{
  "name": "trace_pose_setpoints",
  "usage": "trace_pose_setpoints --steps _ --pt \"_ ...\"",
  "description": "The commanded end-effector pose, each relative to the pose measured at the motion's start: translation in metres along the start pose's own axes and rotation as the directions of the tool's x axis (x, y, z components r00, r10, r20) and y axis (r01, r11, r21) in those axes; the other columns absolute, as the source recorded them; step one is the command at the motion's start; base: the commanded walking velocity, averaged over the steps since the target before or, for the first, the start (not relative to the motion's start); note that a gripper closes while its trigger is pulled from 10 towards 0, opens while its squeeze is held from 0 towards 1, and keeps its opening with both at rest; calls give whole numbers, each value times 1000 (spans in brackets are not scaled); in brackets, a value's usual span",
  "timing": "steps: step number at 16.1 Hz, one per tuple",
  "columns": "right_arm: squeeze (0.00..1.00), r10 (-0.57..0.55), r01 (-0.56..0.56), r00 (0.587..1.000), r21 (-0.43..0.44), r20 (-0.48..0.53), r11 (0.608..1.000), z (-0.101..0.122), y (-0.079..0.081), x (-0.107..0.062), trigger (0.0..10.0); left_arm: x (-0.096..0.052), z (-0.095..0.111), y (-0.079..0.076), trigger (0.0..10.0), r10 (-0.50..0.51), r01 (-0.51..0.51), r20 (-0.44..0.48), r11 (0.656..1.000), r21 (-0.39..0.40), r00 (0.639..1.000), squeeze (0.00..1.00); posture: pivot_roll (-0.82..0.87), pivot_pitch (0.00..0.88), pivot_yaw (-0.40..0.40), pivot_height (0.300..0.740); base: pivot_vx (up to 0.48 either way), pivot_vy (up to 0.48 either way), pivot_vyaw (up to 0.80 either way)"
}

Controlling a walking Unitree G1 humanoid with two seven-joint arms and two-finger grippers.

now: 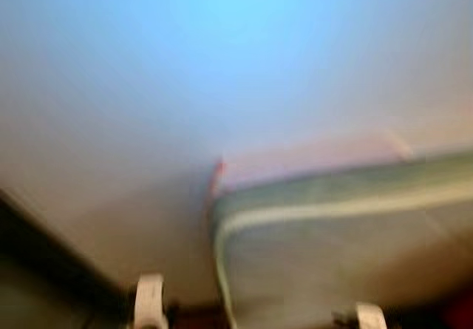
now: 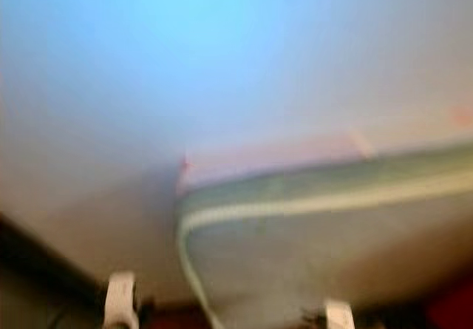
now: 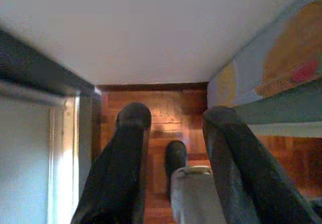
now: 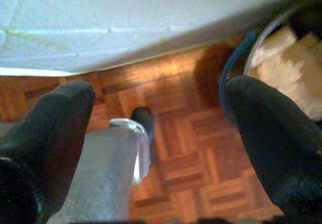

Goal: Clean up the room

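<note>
Head views blurred, likely mid-walk: pale green-edged mattress point(image 1: 347, 233) corner against white wall point(image 1: 222, 63). Left gripper point(image 3: 173, 128), right gripper point(image 4: 156, 108) spread wide, empty, hanging idle over brown parquet floor point(image 4: 191, 148).

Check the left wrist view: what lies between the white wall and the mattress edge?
A strip of colourful patterned cloth runs between the white wall and the mattress edge, in the left wrist view.

No text or label can be read anywhere.
</note>
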State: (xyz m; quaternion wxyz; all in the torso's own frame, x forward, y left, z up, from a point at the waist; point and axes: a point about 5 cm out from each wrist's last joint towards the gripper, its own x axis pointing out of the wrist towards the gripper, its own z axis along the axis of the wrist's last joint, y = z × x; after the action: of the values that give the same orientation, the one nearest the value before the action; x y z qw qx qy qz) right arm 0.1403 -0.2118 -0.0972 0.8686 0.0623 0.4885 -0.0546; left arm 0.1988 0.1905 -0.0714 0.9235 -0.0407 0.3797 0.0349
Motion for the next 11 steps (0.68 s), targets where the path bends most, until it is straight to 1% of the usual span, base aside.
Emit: trace_pose_setpoints --steps 1,3,4,5,11 --pt "0 72 -68 996 -80 45 994 42 10 7 10000 1 -1 18 10000 34 -22 -160 997 78 987 0 -25 0 -5 740 0 0 800" --pt "0 71 -68 996 -72 47 995 42 10 7 10000 1 -2 18 10000 34 -22 -161 997 78 986 0 -23 0 -5 740 0 0 722" --pt "0 70 -68 996 -44 48 997 41 10 7 10000 1 -2 18 10000 35 -23 -161 997 77 986 0 -25 0 -4 740 0 0 0" --pt "0 69 -67 996 -40 49 997 41 10 7 10000 1 -2 18 10000 35 -23 -162 997 77 986 0 -24 0 -4 740 0 0 0" --pt "0 65 -63 997 -46 43 997 39 9 7 10000 1 -3 18 10000 31 -21 -160 997 68 987 0 -25 0 -4 740 0 0 0"
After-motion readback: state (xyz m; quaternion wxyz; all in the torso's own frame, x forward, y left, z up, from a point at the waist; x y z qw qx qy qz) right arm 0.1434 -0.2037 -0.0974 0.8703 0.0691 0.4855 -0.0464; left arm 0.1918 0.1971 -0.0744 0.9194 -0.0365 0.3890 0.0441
